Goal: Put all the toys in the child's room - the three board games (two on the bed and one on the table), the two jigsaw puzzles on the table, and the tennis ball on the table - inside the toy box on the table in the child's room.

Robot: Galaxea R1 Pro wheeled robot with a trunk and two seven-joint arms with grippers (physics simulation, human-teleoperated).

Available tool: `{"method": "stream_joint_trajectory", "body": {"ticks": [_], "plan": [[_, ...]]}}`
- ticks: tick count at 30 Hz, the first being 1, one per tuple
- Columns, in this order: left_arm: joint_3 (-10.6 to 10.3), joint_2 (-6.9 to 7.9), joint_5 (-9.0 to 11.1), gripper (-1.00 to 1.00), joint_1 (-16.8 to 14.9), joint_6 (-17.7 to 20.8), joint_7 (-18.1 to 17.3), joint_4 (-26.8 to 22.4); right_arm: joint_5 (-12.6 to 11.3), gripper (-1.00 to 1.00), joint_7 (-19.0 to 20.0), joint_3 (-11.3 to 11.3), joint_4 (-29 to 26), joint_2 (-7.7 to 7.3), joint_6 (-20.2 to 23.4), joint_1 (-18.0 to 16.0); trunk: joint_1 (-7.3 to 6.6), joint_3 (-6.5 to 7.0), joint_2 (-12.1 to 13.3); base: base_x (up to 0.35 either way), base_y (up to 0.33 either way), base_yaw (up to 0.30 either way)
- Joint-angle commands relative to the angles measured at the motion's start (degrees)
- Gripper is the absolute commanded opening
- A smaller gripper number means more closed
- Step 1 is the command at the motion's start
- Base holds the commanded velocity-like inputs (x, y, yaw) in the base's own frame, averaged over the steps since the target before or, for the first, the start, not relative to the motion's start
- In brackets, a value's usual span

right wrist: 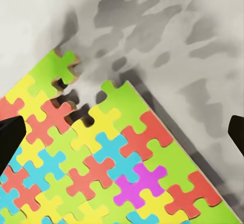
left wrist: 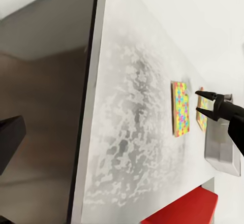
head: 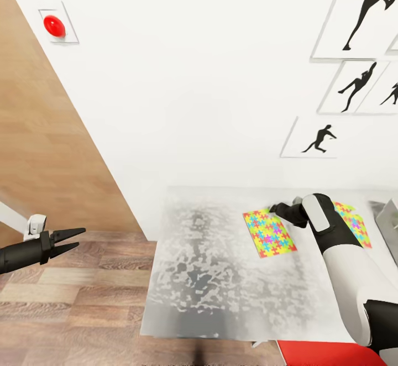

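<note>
The right wrist view shows the near jigsaw puzzle (right wrist: 101, 163) has a notched corner with pieces gone; its interlocking pieces are yellow, red, blue, green and magenta. It lies flat on the bench (head: 210, 277), with wide bare top toward the bench's left edge. The right gripper (head: 275, 209) hovers released over the puzzle's far corner. A second puzzle (head: 354, 222) lies beyond the right arm, beside the toy box (head: 388, 219). The left gripper (head: 77, 239) hangs released over the floor (head: 72, 310), well off the bench.

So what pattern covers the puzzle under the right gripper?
Interlocking multicoloured pieces on the jigsaw puzzle; right wrist view.
</note>
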Motion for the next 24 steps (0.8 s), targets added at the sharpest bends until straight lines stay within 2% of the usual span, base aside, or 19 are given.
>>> {"method": "stream_joint_trajectory", "body": {"ticks": [1, 24], "plan": [[0.0, 0.01, -0.4, 1.00, -0.1, 0.2, -0.5, 0.0, -0.6, 1.00, -0.5, 0.0, -0.1, -0.01, 0.2, 0.0, 0.03, -0.19, -0.1, 0.000, 0.000, 0.000], [0.0, 0.01, -1.4, 1.00, -0.1, 0.2, -0.5, 0.0, -0.6, 1.00, -0.3, 0.0, -0.1, -0.07, 0.5, 0.0, 0.03, -2.36, -0.1, 0.000, 0.000, 0.000]]}}
